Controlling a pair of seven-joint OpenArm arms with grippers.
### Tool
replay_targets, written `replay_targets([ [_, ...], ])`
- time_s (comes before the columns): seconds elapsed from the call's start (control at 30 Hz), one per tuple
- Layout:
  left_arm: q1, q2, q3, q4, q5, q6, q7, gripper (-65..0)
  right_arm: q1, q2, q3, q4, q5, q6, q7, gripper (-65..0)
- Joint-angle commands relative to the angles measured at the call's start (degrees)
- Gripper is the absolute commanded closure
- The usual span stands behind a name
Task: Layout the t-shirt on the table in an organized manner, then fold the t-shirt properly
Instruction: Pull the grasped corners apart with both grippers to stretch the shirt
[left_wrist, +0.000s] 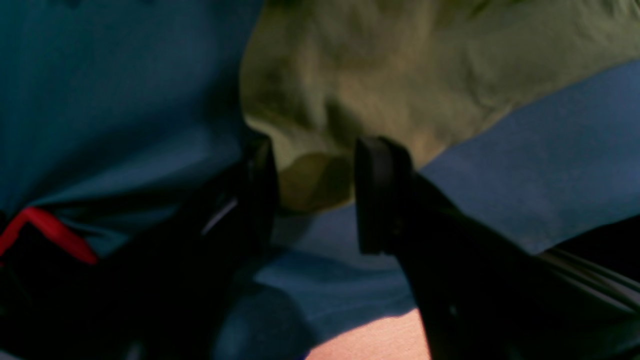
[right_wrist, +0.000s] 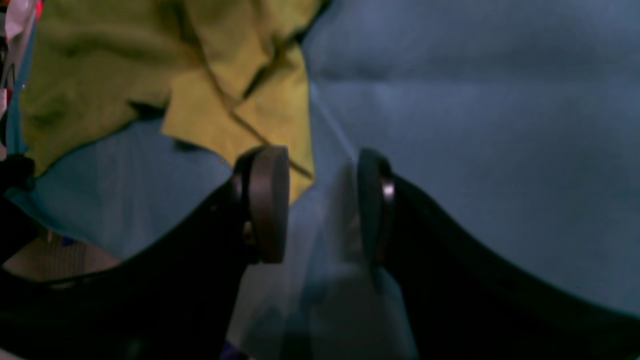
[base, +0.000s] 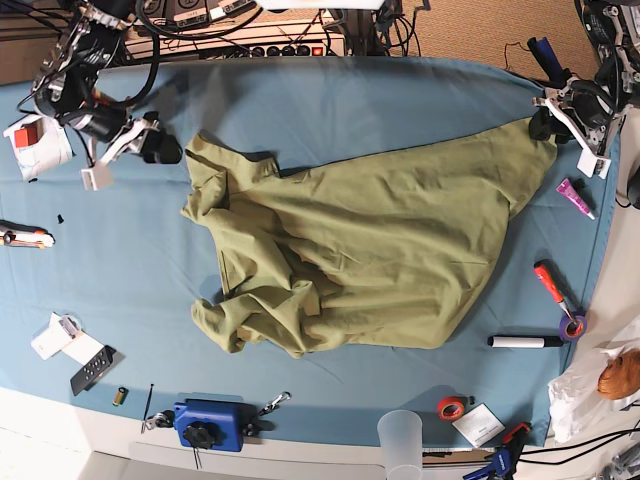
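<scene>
A: Shirt first — where does it lie?

B: The t-shirt (base: 380, 250) sprawls across the middle of the table (base: 330, 100), rumpled and bunched toward the lower left in the base view, one corner stretched out to the far right edge.

A: And the claws?

B: The left claw (left_wrist: 315, 195) hangs part open over that stretched corner; olive cloth lies beyond its pads, not held, in the left wrist view. The right claw (right_wrist: 320, 205) stands released, jaws apart over bare blue cloth, with the shirt's edge just beside one pad and nothing between them.

A: So how should the spreading go?

B: My judgement — lower the left claw and grip its corner as an anchor, bring the right claw down on the near edge by the sleeve, pinch a single layer, then draw outward and away until the folds pull flat. Slow tension, no jerks, or the anchored corner may slip.
</scene>
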Motion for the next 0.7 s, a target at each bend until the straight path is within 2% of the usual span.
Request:
replay_targets([
  [0.0, 0.52, 0.02, 0.26, -0.11, 0.7, -0.31, 3.3, -26.0, 0.22, 0.9, -0.31, 0.92, 1.42, 0.08, 1.14, -23.0],
  [0.23, 0.5, 0.79, 0.26, -0.11, 0.55, -0.31, 3.23, -26.0, 0.17, -1.33, -6.34, 0.92, -1.9, 0.08, 1.81, -23.0],
  [0.37, 0.5, 0.79, 0.26, -0.11, 0.24, -0.31, 3.23, -25.9, 0.2, -2.05, -10.38, 0.92, -9.05, 0.08, 7.06, -23.0],
  [0.4, 0.5, 0.76, 0.26, -0.11, 0.26, -0.31, 3.23, -24.6, 0.26, -2.08, -10.8, 0.92, -10.62, 0.08, 7.72, -23.0],
  [0.47, 0.52, 0.79, 0.26, -0.11, 0.26, -0.31, 3.28, -16.7, 0.5, -2.05, -10.88, 0.92, -12.24, 0.08, 7.8, -22.5],
  [0.53, 0.5, 0.79, 0.26, -0.11, 0.26, -0.31, 3.26, -3.2, 0.5, -2.01, -10.73, 0.92, -12.57, 0.08, 7.72, -12.4],
  [0.57, 0.5, 0.79, 0.26, -0.11, 0.22, -0.33, 3.21, 0.0, 0.5, -2.03, -10.73, 0.92, -12.57, 0.08, 7.45, -5.8],
  [0.6, 0.5, 0.79, 0.26, -0.11, 0.04, -0.48, 3.23, 0.0, 0.5, -2.03, -10.73, 0.92, -12.59, 0.08, 7.3, 0.0],
  [0.67, 0.5, 0.79, 0.26, -0.11, -0.17, -0.46, 3.26, 0.0, 0.5, -1.88, -10.73, 0.94, -13.09, 0.08, 7.19, 0.0],
])
